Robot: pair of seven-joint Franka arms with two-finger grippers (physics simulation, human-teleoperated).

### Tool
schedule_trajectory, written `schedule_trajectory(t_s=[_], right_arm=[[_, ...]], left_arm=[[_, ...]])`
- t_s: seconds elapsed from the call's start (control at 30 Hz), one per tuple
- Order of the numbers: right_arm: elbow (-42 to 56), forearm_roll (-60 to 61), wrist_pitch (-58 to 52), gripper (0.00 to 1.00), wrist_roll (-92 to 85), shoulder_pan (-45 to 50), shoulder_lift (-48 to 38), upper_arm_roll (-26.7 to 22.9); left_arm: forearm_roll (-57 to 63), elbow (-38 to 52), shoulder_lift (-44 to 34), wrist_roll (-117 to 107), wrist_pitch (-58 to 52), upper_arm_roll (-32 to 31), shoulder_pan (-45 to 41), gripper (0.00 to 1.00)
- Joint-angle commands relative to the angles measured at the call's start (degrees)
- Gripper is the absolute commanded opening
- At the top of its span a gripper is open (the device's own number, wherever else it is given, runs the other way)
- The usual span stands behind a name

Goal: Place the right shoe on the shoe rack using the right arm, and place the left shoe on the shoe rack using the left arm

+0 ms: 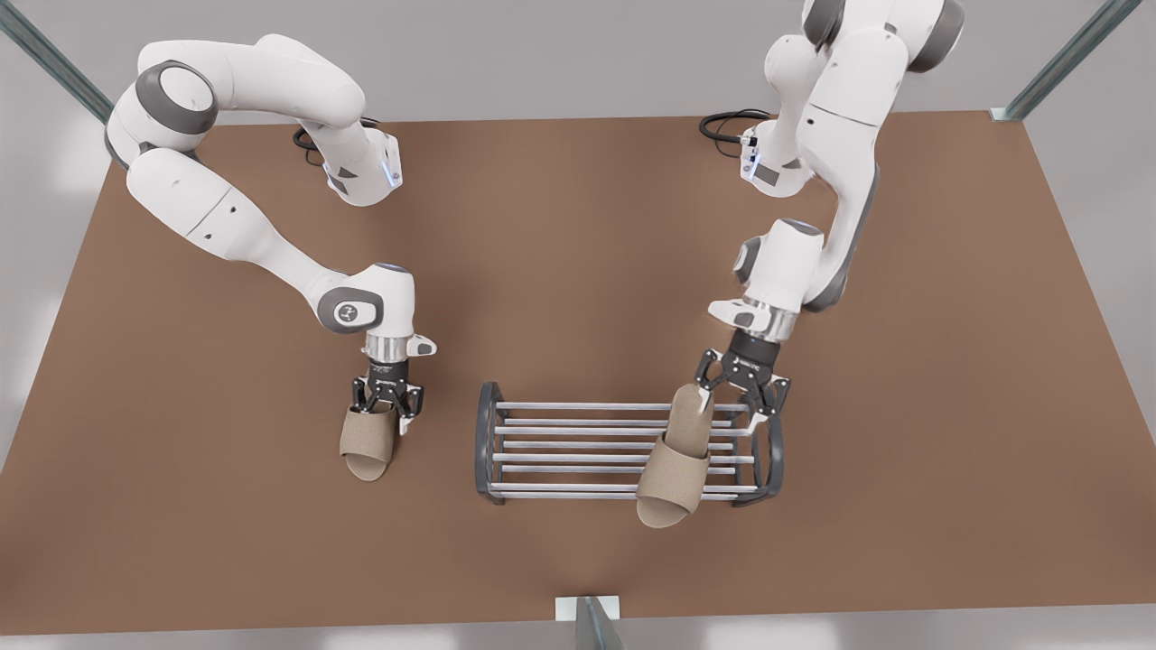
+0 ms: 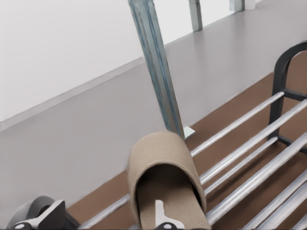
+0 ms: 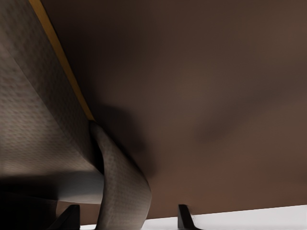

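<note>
On the front view's left, just beside the shoe rack (image 1: 578, 406), the right gripper (image 1: 386, 404) hangs at the heel end of the right shoe (image 1: 367, 444). It straddles that heel, but I cannot tell whether it is clamped on it or only set around it. Nor can I say whether the slipper rests on the brown table (image 1: 560, 271) or is just clear of it.

Its long axis runs from the gripper towards the table's near edge, heel under the wrist and open toe pointing away. That lies crosswise to the silver rods, the same way as the other slipper. The rack lies sideways from this hand, towards the front view's right. Its nearer half is bare, so I judge the next carry to be a plain sideways shift with little turning.

The left shoe (image 1: 675, 469) already lies across the rods at the rack's far end, a little askew, its toe overhanging the front rod. The left gripper (image 1: 742, 386) stands at its heel with its fingers (image 2: 160, 213) spread, one above the insole.
</note>
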Motion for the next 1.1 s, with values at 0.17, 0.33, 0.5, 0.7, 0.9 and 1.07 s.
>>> schedule_trajectory(t_s=[0.17, 0.33, 0.5, 0.7, 0.9, 1.07], right_arm=[[0.27, 0.05, 0.12, 0.61, 1.97, -0.28, -0.04, 0.02], [0.27, 0.05, 0.12, 0.57, 2.06, -0.36, -0.04, 0.02], [0.27, 0.05, 0.21, 0.48, 2.50, -0.54, -0.04, 0.02], [0.36, 0.05, 0.47, 0.40, 2.41, -0.54, -0.04, 0.02], [0.27, 0.05, 0.65, 0.32, 2.41, -0.45, -0.40, 0.37], [0.27, 0.14, 2.58, 0.30, 2.32, -0.89, -0.57, 0.82]], left_arm=[[6.99, 50.81, 4.34, -24.12, -121.22, 8.18, 5.54, 1.00], [7.43, 51.42, 2.23, -23.33, -121.93, 8.09, 5.54, 1.00], [9.10, 52.04, 2.15, -23.25, -121.05, 8.00, 5.36, 1.00], [9.53, 52.04, 2.32, -23.16, -121.05, 8.00, 5.36, 1.00], [9.62, 52.04, 2.23, -23.25, -121.23, 7.83, 5.19, 1.00], [9.62, 52.04, 2.23, -23.25, -121.05, 7.83, 5.19, 1.00]])
